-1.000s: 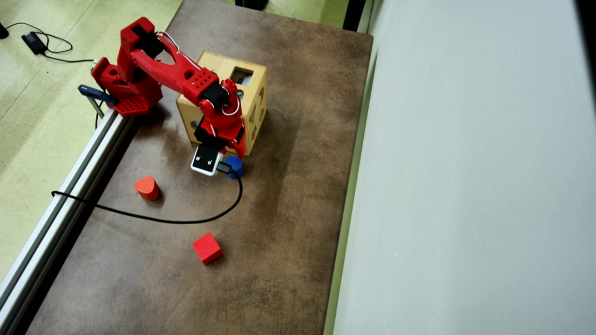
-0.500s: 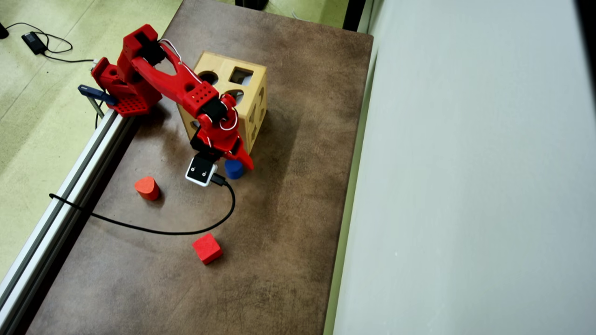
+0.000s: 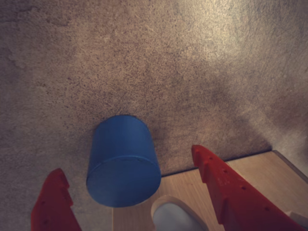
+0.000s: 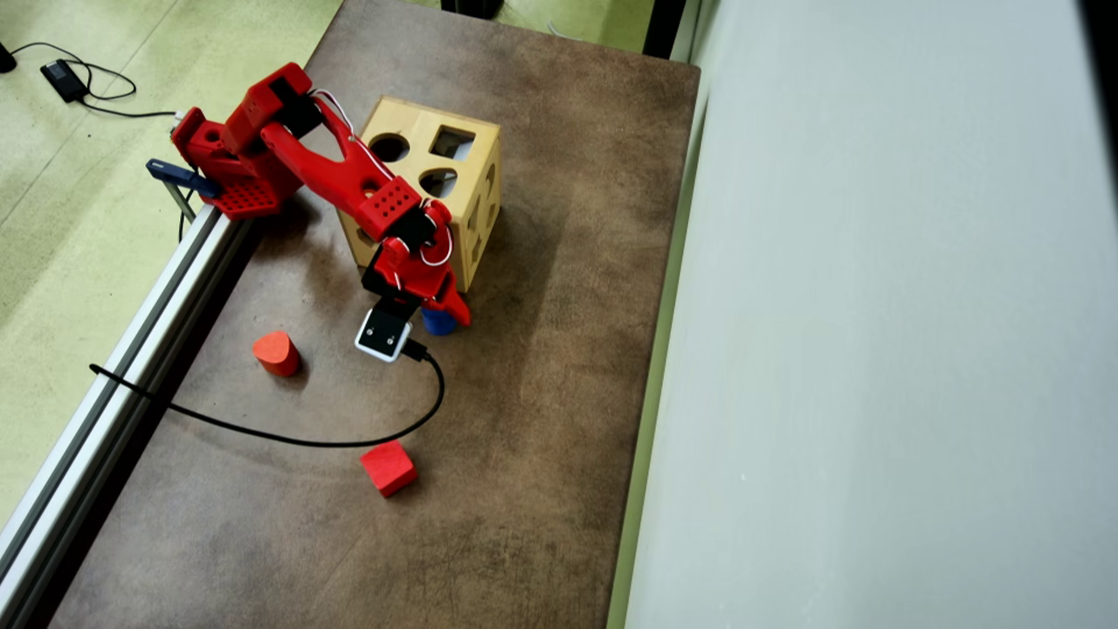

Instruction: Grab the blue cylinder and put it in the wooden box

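Pincer (image 3: 130,192) spread wide, straddling the cylinder (image 3: 123,163) just beside the box (image 4: 428,188), lined up to clamp it

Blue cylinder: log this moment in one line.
gripper: open, straddling | blue cylinder: upright on table, ungrasped | wooden box: right beside cylinder

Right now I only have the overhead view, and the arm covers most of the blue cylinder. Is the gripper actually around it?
Observer: Yes. In the wrist view the blue cylinder sits between the fingers of the open gripper, with bare table showing on both sides of it.
Operator: Is it standing or tipped over?
Observer: It is standing on a flat end, close by the wooden box. I cannot tell whether the two touch.
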### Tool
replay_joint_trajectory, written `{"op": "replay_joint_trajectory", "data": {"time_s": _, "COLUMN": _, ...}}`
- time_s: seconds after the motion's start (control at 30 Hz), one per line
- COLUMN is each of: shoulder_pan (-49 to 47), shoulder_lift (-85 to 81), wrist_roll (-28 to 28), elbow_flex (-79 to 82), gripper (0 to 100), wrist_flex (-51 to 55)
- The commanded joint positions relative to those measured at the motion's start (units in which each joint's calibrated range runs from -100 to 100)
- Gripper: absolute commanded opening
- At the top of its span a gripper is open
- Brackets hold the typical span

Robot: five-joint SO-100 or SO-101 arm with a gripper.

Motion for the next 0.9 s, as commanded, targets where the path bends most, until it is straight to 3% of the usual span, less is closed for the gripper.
{"op": "replay_joint_trajectory", "data": {"time_s": 0.0, "shoulder_pan": -0.48, "shoulder_lift": -0.73, "wrist_roll": 0.20, "elbow_flex": -2.18, "gripper": 39, "wrist_flex": -0.54}}
{"op": "replay_joint_trajectory", "data": {"time_s": 0.37, "shoulder_pan": -0.48, "shoulder_lift": -0.64, "wrist_roll": -0.15, "elbow_flex": -2.18, "gripper": 39, "wrist_flex": -9.23}}
{"op": "replay_joint_trajectory", "data": {"time_s": 0.87, "shoulder_pan": -3.89, "shoulder_lift": 4.96, "wrist_roll": -0.24, "elbow_flex": -2.18, "gripper": 39, "wrist_flex": -9.47}}
